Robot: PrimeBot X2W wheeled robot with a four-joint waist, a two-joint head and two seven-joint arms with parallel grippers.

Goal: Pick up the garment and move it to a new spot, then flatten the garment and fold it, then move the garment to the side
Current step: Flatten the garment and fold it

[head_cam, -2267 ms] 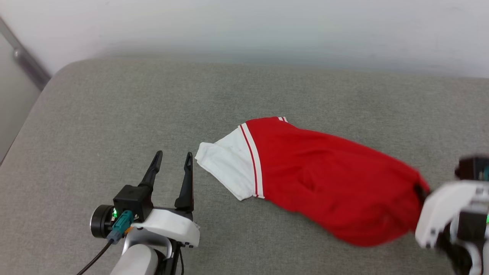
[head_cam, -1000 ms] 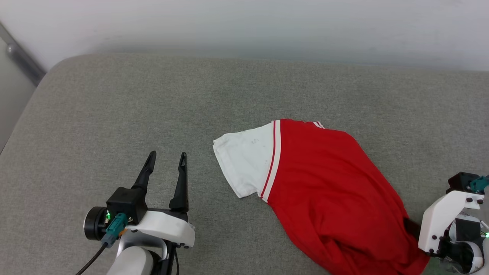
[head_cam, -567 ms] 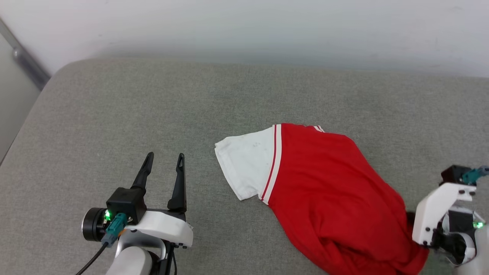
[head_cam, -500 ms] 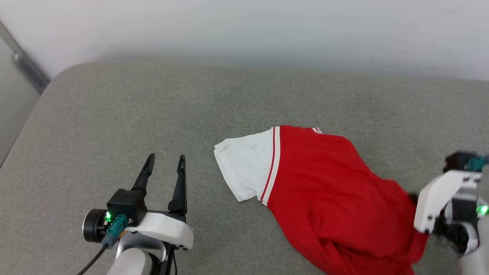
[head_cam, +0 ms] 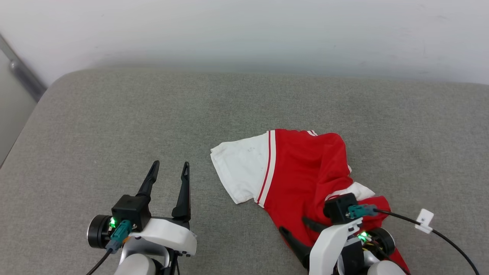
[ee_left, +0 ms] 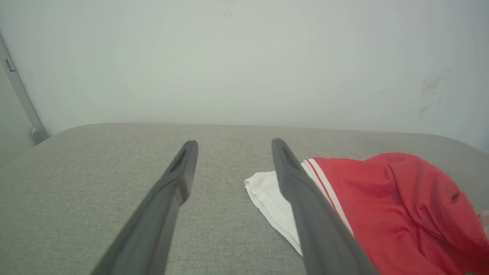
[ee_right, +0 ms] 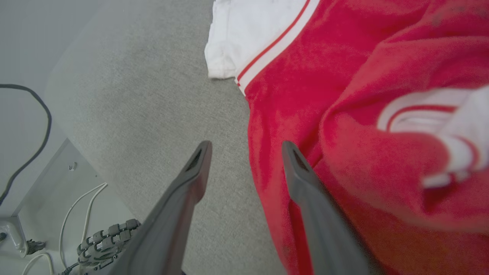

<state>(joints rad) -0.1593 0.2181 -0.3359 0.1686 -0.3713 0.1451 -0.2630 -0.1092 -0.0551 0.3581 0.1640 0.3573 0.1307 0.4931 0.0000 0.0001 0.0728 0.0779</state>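
Between the two fingers of the right tool (ee_right: pixel 246 147) you can see bare grey cloth and the red edge of the garment (ee_right: pixel 305 95). The fingers stand well apart and grip nothing, one of them poised over the fabric's near edge. At the lower left of the head view, your left tool (head_cam: pixel 170 165) is likewise spread wide and empty, near the white sleeve (head_cam: pixel 240 172). The garment lies rumpled on the grey padded surface (head_cam: pixel 114 114), right of centre. Its red body is folded over on itself, and a second white sleeve (head_cam: pixel 357 190) pokes out close to the right tool. Expect it to be light, limp and thin, so it will likely sag, bunch and drag on the nap rather than slide. I would pinch a single layer at a striped sleeve seam or a shoulder corner, one tool per side.
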